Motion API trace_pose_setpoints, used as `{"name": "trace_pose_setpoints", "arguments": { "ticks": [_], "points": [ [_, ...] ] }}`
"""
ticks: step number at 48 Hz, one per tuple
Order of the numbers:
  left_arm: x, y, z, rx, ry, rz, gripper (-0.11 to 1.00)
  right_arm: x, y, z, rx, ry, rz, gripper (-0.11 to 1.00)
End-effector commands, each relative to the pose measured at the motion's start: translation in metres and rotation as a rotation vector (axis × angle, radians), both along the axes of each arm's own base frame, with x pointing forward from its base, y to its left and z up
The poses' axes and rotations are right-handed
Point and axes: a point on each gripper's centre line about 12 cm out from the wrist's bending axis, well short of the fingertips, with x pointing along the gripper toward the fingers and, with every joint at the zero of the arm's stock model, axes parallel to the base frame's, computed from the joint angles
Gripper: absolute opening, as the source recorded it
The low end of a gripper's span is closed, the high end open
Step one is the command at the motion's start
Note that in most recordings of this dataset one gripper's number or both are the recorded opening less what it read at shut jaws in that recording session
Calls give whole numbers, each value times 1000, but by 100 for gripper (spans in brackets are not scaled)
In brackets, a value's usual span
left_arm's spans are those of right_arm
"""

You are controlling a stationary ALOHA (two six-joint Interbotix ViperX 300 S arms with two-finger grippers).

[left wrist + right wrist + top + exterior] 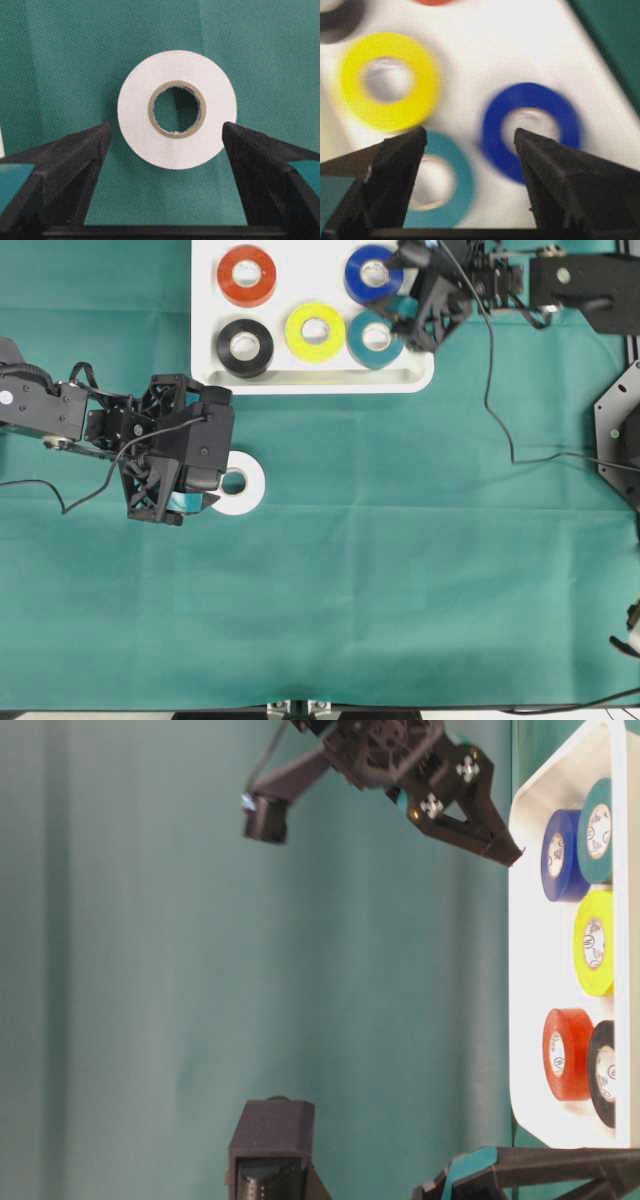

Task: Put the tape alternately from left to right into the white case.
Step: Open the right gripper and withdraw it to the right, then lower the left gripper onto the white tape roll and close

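A: Your left gripper [165, 145] has its jaws spread wide with nothing in them. The white roll [177, 109] lies flat on the green cloth [400, 570], centred just ahead of the tips, near the white case [205, 330].

B: How should I take it?

A: Push forward until the jaws straddle the ring evenly, then close. Your right gripper [470, 137] also stands wide and empty above the blue roll [372, 274] and teal roll [375, 337] in the case.

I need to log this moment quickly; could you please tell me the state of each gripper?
Left gripper: open, holding nothing, white tape between its jaws' tips.
Right gripper: open, holding nothing, above the white case.
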Motion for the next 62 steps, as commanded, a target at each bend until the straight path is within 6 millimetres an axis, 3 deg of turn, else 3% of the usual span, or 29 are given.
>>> {"name": "trace_pose_setpoints", "arguments": {
  "ticks": [1,16,30,38,62],
  "points": [
    [2,-2,11,-7,-38,-1,78,3,21,18,-11,-78,73,77],
    [3,-2,11,-8,-50,-2,78,-3,79,33,14,-203,274,77],
    [2,-2,9,-8,-42,-1,78,-11,115,23,31,-176,384,77],
    [3,-5,7,-8,-44,-8,78,-13,122,20,35,-170,407,77],
    [10,-46,-12,-64,-35,-49,78,-13,122,20,36,-169,407,77]
  ]
}}
